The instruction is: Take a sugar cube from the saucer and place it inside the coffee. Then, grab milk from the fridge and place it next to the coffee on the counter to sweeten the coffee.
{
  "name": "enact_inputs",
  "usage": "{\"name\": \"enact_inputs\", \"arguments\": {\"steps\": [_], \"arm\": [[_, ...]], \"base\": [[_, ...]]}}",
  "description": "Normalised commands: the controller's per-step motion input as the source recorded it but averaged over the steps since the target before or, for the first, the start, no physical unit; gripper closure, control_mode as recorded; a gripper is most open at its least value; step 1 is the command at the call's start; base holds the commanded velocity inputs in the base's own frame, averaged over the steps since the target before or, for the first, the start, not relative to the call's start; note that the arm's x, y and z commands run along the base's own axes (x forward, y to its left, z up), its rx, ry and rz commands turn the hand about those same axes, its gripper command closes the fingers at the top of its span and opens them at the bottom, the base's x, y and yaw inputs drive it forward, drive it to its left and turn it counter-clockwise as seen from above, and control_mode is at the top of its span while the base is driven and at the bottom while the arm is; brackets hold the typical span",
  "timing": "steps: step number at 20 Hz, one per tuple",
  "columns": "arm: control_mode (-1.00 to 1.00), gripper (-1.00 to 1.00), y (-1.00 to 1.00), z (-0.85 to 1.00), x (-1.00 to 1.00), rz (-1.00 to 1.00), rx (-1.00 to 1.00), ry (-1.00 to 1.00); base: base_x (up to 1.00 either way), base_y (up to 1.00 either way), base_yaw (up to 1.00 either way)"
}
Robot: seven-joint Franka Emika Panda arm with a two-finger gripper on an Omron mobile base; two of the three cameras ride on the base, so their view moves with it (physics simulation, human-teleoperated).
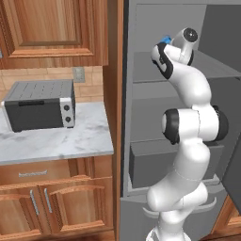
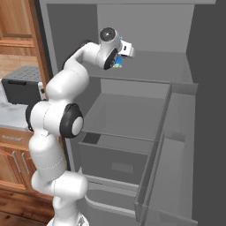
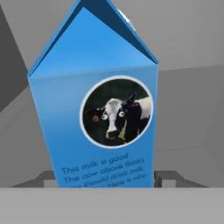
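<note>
The bright blue gabled milk carton (image 3: 98, 118), bearing a round cow label, stands upright on the upper shelf of the open grey fridge (image 2: 145, 106), directly before the hand (image 3: 105, 178) and between its spread fingertips (image 3: 164, 177); contact cannot be told. Left of the fridge, a dark grey toaster oven (image 1: 40, 104) rests on the white marble table (image 1: 61, 141) above brown wooden cabinets (image 1: 56, 197).

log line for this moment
phase: reach milk | gripper: at milk, grip unclear | milk: upright on fridge shelf
</note>
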Motion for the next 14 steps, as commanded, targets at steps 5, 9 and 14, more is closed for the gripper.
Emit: {"name": "enact_inputs", "arguments": {"steps": [5, 9, 14], "arm": [[-1.00, 1.00, 0.00, 0.00, 0.00, 0.00, 0.01, 0.00], [-1.00, 1.00, 0.00, 0.00, -0.53, 0.00, 0.00, 0.00], [-1.00, 1.00, 0.07, 0.00, -1.00, 0.00, 0.00, -0.13]], "base": [[0.00, 0.00, 0.00], [0.00, 0.00, 0.00], [0.00, 0.00, 0.00]]}}
